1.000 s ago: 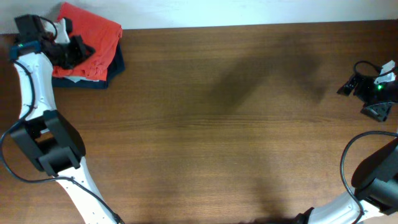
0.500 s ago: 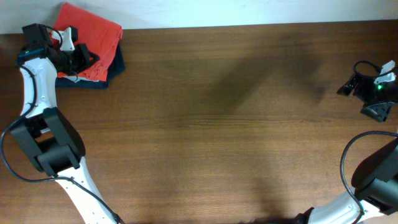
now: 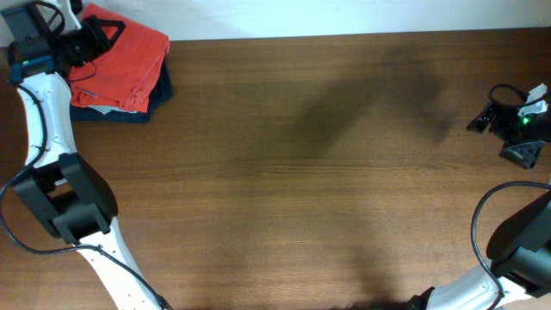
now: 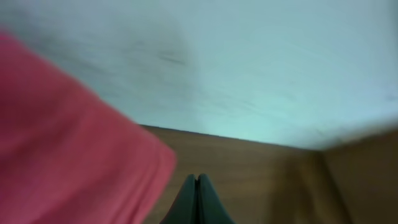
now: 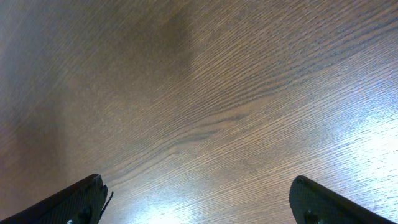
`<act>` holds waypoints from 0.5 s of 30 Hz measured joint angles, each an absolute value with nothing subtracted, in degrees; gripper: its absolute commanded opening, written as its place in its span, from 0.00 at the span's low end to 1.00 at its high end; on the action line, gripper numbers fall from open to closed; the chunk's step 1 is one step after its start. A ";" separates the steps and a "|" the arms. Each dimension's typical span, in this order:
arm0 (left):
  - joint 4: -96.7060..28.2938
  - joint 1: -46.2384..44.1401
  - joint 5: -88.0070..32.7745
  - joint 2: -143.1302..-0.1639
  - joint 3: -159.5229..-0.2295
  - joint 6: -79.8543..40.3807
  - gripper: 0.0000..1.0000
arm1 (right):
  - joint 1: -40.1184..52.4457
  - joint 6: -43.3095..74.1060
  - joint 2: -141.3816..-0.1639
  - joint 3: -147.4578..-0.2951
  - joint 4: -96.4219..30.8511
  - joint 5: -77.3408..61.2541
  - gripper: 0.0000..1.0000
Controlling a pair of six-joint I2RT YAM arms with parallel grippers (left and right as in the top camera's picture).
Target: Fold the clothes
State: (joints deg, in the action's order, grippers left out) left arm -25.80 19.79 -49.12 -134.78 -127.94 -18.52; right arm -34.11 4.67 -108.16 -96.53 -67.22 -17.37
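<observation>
Step in hand: the folding looks finished. The orange-red short-sleeve cotton T-shirt [image 3: 125, 60] lies as a folded bundle, and no garment lies spread out on the table.
Shirt location: far-left corner of the brown wood-grain table [image 3: 301, 172], on top of a dark navy folded garment [image 3: 161, 86] whose edge shows along the bundle's right and near sides.
Hedge: the chest print is not visible from overhead, so taking the top bundle for the task's shirt is a judgement from its colour alone.
Left gripper [image 3: 103, 34]: over the far-left part of the stack. In its wrist view the two black fingers are pressed together with no cloth between them. The red fabric [image 4: 62, 149] lies blurred just to their left, with the table and a pale wall [image 4: 261, 62] beyond.
Right gripper [image 3: 508, 120]: at the far-right side of the table, well apart from the stack. Its jaws are spread wide over bare wood and hold nothing.
Next move: probably only drawing the left arm clear of the stack without snagging the top fold. If the bundle needs squaring, it calls for a light press on the upper layer rather than a fresh pinch.
Containers: none in view. No bin, basket or tray is visible, and the stack rests directly on the table.
</observation>
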 measured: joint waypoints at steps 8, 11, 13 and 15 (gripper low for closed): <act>-17.93 19.79 -42.70 -136.25 -128.14 -20.69 0.05 | -34.11 4.71 -108.16 -96.53 -67.22 -17.37 0.99; -16.47 19.79 -41.28 -139.37 -128.29 -20.91 0.06 | -34.11 4.71 -108.16 -96.53 -67.22 -17.37 0.99; -16.49 19.79 -39.94 -142.52 -128.29 -21.06 0.06 | -34.11 4.73 -108.16 -96.53 -67.22 -17.37 0.99; -16.45 19.79 -39.40 -145.62 -128.29 -21.08 0.06 | -34.11 4.69 -108.16 -96.53 -67.22 -17.37 0.99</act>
State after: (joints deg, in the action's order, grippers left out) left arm -16.45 19.79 -39.40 -145.62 -128.29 -21.08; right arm -34.11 4.69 -108.16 -96.53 -67.22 -17.37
